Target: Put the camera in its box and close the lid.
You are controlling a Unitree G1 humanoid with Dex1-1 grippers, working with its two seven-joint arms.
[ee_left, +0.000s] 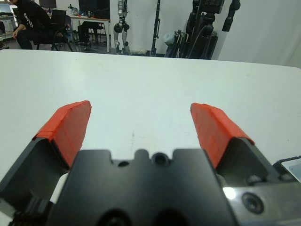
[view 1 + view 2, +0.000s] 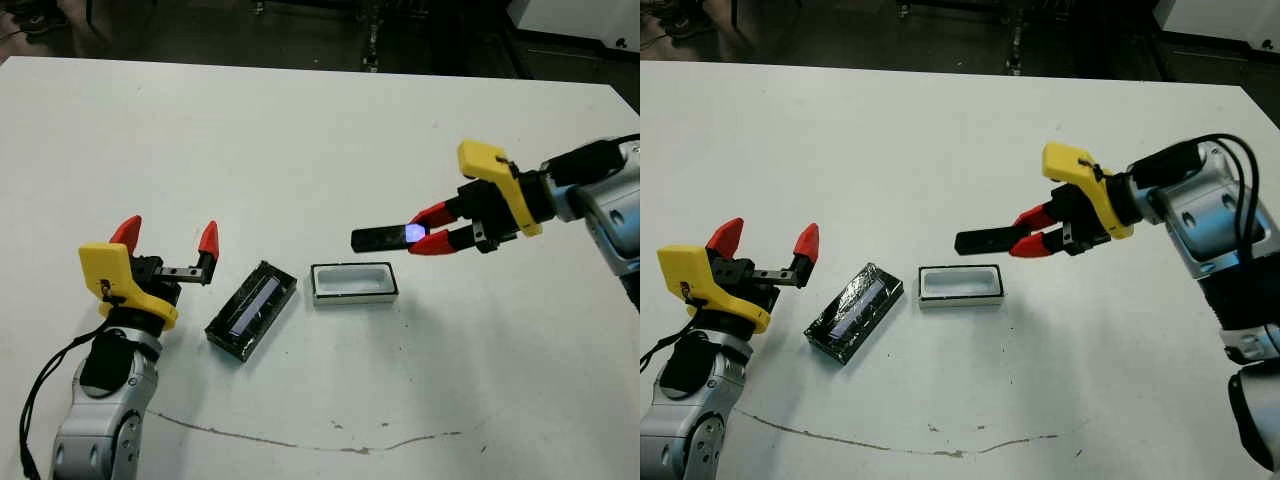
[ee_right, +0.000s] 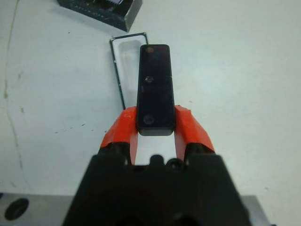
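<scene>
The right hand (image 2: pixel 424 238) gripped the camera (image 2: pixel 385 238) by one end, holding it level in the air above the box (image 2: pixel 354 282) — the bar's free end pointing toward the robot's left. The box sat open on the white surface (image 2: pixel 300 150), with the lid (image 2: pixel 252 309) just beside it. The left hand (image 2: pixel 172 244) hovered nearby — fingers spread, empty.

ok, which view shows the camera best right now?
Right wrist view: the camera fills the centre, face-on, clamped in the right gripper. Both eye views show it only as a slim side-on bar above the box. Left wrist view misses it.
</scene>
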